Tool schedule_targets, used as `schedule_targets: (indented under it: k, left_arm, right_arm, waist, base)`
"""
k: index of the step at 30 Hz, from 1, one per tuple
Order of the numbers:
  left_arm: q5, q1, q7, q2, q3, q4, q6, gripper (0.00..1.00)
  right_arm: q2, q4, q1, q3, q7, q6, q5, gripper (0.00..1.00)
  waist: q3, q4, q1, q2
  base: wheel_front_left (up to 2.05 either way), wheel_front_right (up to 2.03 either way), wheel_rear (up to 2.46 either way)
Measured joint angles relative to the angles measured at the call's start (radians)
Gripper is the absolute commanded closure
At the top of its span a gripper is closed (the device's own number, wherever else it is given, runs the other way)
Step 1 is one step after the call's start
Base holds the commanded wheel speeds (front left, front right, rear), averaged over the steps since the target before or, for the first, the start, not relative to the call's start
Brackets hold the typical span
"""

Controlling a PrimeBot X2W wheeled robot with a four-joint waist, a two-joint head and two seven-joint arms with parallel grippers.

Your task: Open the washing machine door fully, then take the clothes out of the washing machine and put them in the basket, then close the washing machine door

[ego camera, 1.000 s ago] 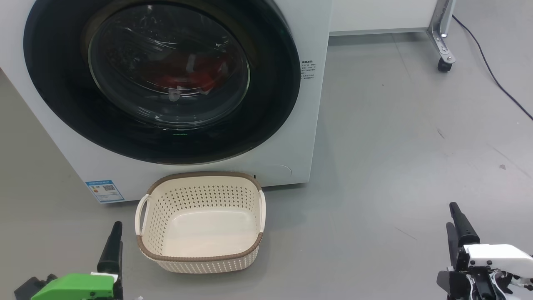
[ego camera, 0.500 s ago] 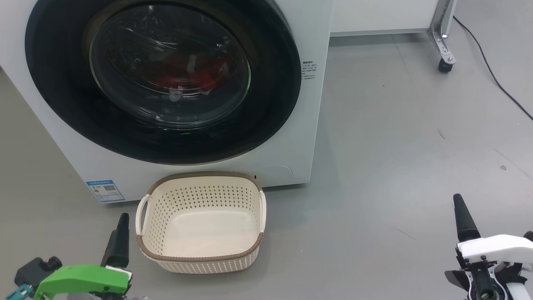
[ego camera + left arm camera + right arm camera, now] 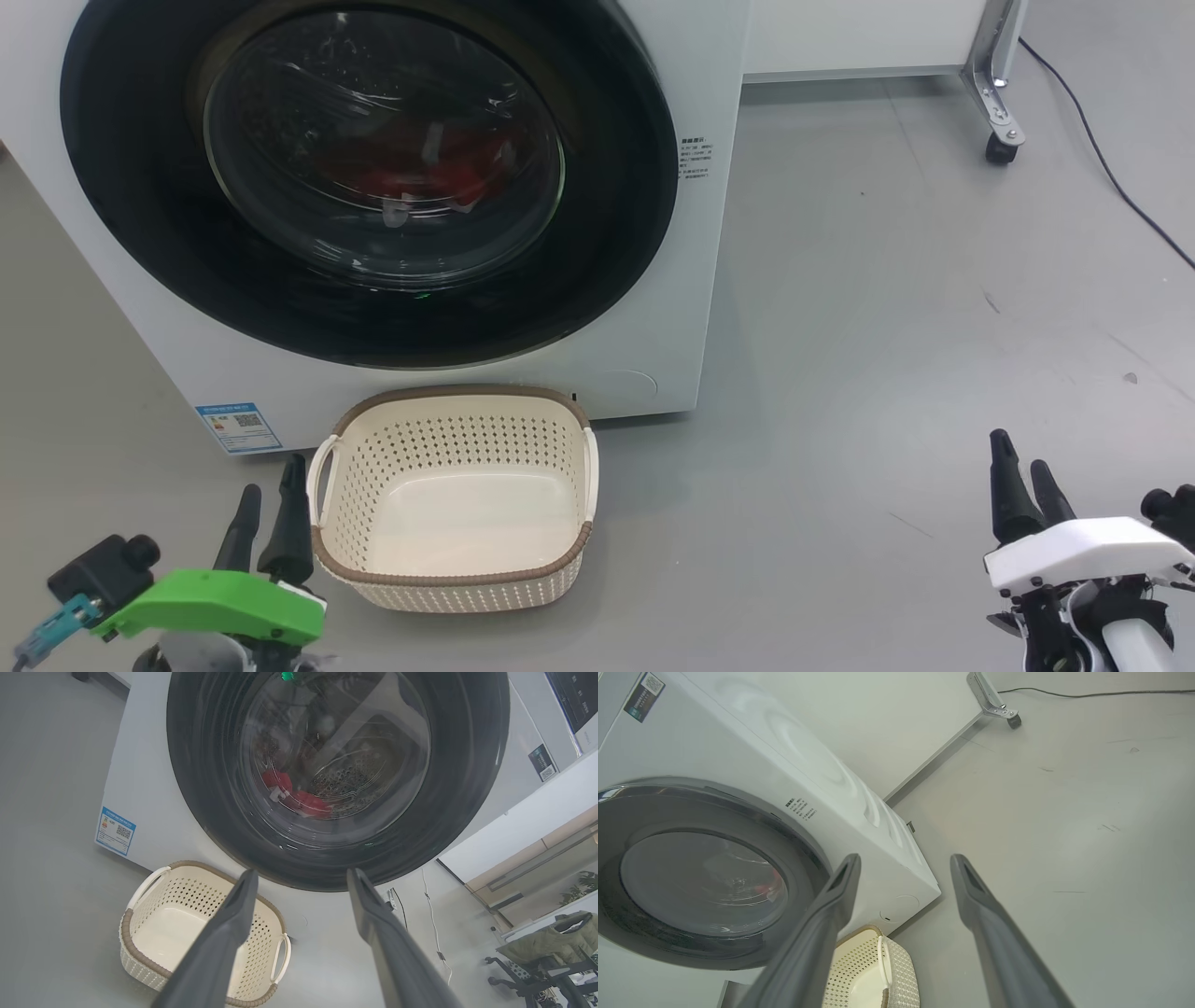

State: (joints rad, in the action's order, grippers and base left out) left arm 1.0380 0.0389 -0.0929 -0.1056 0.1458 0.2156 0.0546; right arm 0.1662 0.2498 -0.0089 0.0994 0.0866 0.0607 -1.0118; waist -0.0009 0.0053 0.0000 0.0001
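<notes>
bright, even | soft shadows | glare on door [image 3: 369,168] | wrist views warped

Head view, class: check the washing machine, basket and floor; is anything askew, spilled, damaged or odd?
Nothing stands out. The washing machine door sits shut, the clothes lie inside behind its glass, and the basket stands upright and empty on the floor before the washing machine.
</notes>
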Motion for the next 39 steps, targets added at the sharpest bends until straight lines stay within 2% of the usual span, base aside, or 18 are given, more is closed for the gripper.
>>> schedule_targets:
  k: [22, 39]
  left_arm:
    - [-0.332, -0.002, -0.064, 0.000, 0.101, -0.006, -0.063, 0.00]
    - [-0.530, -0.003, -0.117, 0.019, 0.149, 0.022, -0.104, 0.00]
  right_arm:
    - [0.000, -0.016, 0.001, 0.107, 0.067, -0.055, 0.302, 0.00]
    - [-0.001, -0.028, 0.002, 0.164, 0.120, -0.083, 0.525, 0.00]
  waist:
    - [-0.006, -0.002, 0.0000, 0.0000]
    - [-0.005, -0.002, 0.0000, 0.0000]
  base:
    - [0.00, 0.00, 0.00]
    - [0.00, 0.00, 0.00]
